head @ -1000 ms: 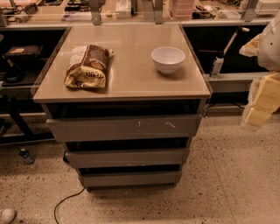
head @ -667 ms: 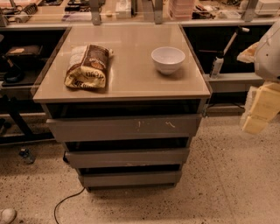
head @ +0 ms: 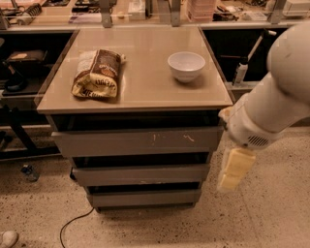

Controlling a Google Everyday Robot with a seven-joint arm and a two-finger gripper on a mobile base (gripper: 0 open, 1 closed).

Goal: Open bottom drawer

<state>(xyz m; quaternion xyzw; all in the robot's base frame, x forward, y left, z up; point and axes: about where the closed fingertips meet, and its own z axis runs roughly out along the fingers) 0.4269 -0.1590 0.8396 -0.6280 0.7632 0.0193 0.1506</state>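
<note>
Off the front right corner of the bench (head: 145, 77) the gripper (head: 231, 170) hangs apart from the shut bottom drawer (head: 144, 197), its jaws fully open; approach step, I judge: next, reach that front's top lip

We saw the cabinet in the middle of the room, and its surface (head: 145, 94) carried a bag (head: 97, 73) on the left and a bowl (head: 186, 65) on the right, well apart. Under the surface three drawers were stacked: the top drawer (head: 138, 141), the middle drawer (head: 140, 173) beneath it, and the bottom drawer (head: 144, 197) lowest, nearest the floor. The pincer (head: 235, 169) hung just right of the cabinet, level with the top drawer, below the arm (head: 276, 106) that reached in from the right. A cable (head: 72, 225) lay on the floor at front left. A bench (head: 145, 12) ran behind the cabinet.
</note>
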